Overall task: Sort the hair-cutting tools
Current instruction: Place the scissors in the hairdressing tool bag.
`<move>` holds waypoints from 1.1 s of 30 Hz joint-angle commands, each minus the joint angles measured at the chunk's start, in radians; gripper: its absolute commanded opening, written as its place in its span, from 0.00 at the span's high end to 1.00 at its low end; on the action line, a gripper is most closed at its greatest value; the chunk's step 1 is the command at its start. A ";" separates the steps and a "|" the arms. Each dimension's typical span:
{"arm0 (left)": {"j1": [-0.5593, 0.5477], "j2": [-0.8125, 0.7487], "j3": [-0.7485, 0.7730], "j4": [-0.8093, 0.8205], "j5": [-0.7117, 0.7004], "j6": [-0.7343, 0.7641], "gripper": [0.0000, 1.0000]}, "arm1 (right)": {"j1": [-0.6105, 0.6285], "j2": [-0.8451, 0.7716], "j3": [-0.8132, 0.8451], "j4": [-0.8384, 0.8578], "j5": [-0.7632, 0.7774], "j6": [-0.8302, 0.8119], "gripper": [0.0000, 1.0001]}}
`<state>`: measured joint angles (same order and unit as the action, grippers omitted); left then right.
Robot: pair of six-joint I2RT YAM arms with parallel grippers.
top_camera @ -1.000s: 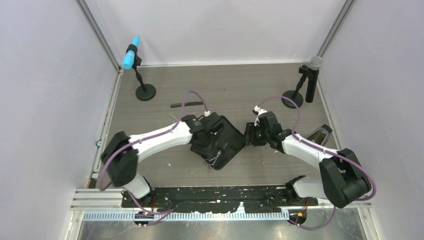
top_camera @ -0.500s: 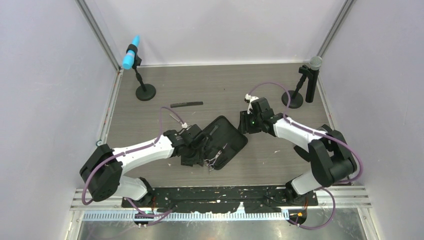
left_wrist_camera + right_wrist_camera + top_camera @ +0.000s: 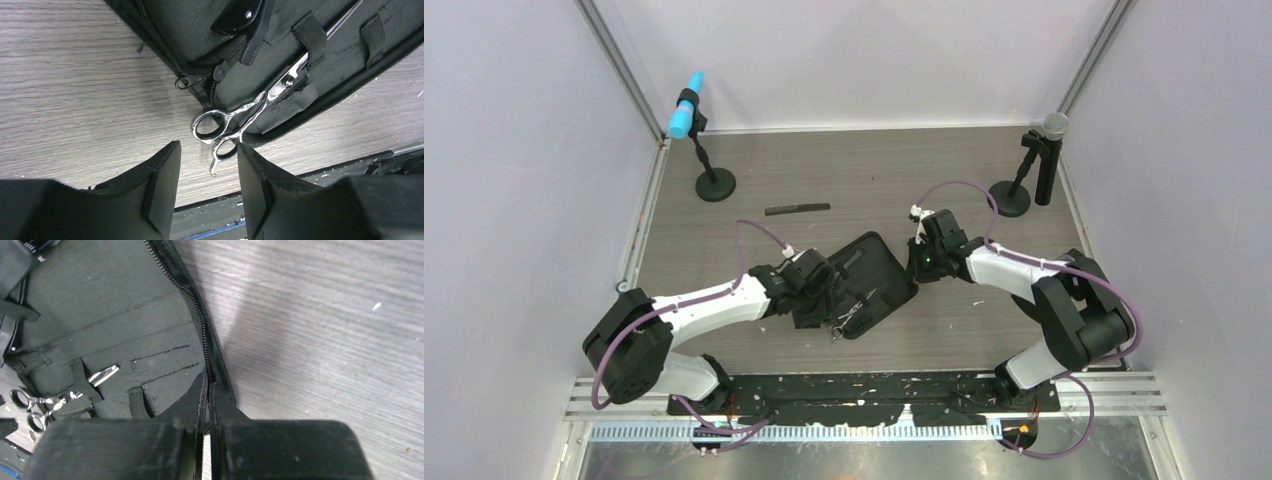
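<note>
A black zip case [image 3: 879, 262] lies open mid-table. One pair of silver scissors [image 3: 250, 106] sits strapped in it, ring handles sticking out over its near edge [image 3: 846, 322]. A black clip [image 3: 243, 17] is clipped to the case's pocket. The tip of the scissors [image 3: 103, 374] shows beyond a strap. The long black comb [image 3: 797, 209] lies on the table behind the case. My left gripper [image 3: 207, 150] is open, fingertips just short of the ring handles [image 3: 822, 312]. My right gripper [image 3: 207, 382] is shut on the case's zip edge at its right side [image 3: 916, 268].
A blue-headed microphone [image 3: 688, 108] on a round base stands at the back left. A grey-headed microphone [image 3: 1051, 126] stands at the back right. Side walls close in the table, and a black rail [image 3: 864, 385] runs along the near edge.
My left gripper came down at the case's near-left edge by the scissors' handles. My right gripper moved onto the case's right edge and shut there.
</note>
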<state>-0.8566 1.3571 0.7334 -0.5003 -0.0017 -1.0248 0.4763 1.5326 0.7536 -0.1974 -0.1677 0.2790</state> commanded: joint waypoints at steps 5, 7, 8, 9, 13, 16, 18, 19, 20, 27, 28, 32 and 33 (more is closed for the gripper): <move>0.033 -0.040 -0.068 0.065 -0.019 -0.066 0.54 | 0.046 -0.144 -0.121 0.081 0.024 0.146 0.95; 0.048 -0.066 -0.085 0.059 -0.033 -0.071 0.54 | 0.064 -0.169 -0.141 0.094 0.035 0.168 0.95; 0.058 -0.076 -0.094 0.059 -0.038 -0.072 0.55 | 0.076 -0.180 -0.148 0.096 0.046 0.176 0.95; 0.066 -0.084 -0.102 0.057 -0.040 -0.070 0.55 | 0.081 -0.183 -0.151 0.095 0.053 0.180 0.95; 0.099 -0.098 -0.111 0.061 -0.047 -0.051 0.56 | 0.109 -0.191 -0.167 0.099 0.085 0.197 0.95; 0.123 -0.108 -0.103 0.063 -0.048 -0.033 0.56 | 0.120 -0.184 -0.175 0.100 0.093 0.201 0.95; 0.134 -0.116 -0.094 0.061 -0.055 -0.021 0.56 | 0.124 -0.183 -0.180 0.101 0.096 0.203 0.95; 0.140 -0.119 -0.088 0.056 -0.062 -0.016 0.57 | 0.125 -0.183 -0.182 0.102 0.097 0.204 0.95; 0.149 -0.121 -0.083 0.051 -0.065 -0.010 0.58 | 0.126 -0.183 -0.184 0.103 0.097 0.205 0.95; 0.182 -0.094 -0.068 0.053 -0.061 0.017 0.62 | 0.127 -0.175 -0.177 0.099 0.095 0.199 0.95; 0.183 -0.083 -0.066 0.058 -0.056 0.021 0.62 | 0.128 -0.173 -0.176 0.098 0.095 0.197 0.95; 0.183 -0.040 -0.057 0.081 -0.030 0.028 0.63 | 0.128 -0.164 -0.170 0.095 0.092 0.194 0.95; 0.182 -0.031 -0.052 0.083 -0.026 0.030 0.64 | 0.128 -0.163 -0.168 0.095 0.088 0.194 0.95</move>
<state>-0.6777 1.2915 0.6407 -0.4572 -0.0395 -1.0172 0.5945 1.3674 0.5777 -0.1211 -0.0853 0.4706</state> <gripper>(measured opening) 0.374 0.060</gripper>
